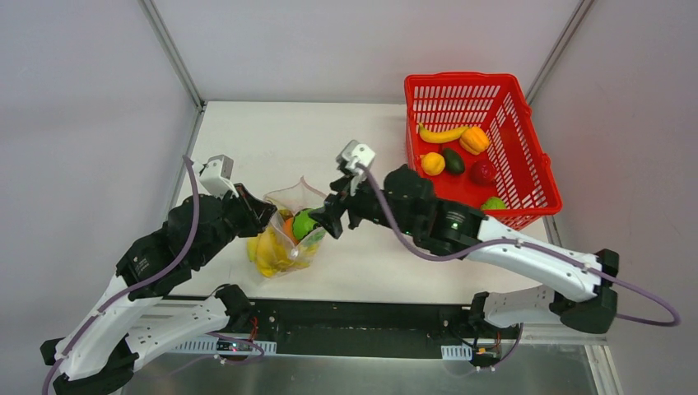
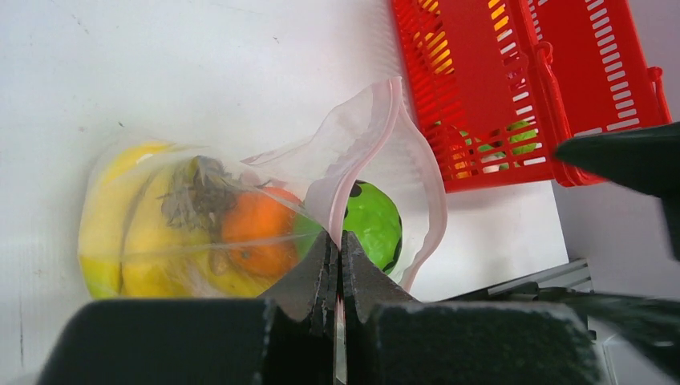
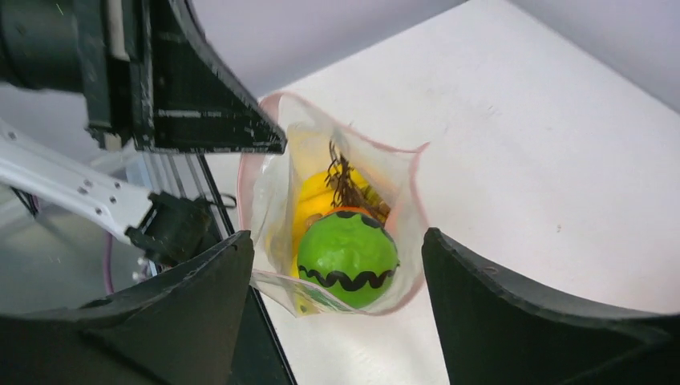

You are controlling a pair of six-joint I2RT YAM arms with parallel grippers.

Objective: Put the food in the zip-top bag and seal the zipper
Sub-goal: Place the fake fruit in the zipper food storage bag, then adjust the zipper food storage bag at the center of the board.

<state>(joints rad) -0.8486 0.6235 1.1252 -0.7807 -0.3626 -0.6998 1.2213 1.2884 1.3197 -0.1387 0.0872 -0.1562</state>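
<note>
Green ball [image 3: 347, 257] in bag [image 2: 361, 136] mouth; red basket [image 1: 531, 156] beyond, right

A robotics lab cell: white counter [image 1: 272, 140] walled by plain pale panels [image 1: 82, 99] on metal posts [image 1: 171, 51], left arm [image 1: 144, 267] and right arm [image 1: 527, 251] bolted at its near edge, toy food [image 1: 474, 139] in a basket [image 1: 461, 78].

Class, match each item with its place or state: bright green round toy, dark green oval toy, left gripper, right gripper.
1. bright green round toy
2. dark green oval toy
3. left gripper
4. right gripper

A. open
B. in the red plastic lattice basket
C. shut on the clear zip-top bag
D. in the bag's mouth

Pairs: 1-D, 2-B, 3-C, 4-A
</note>
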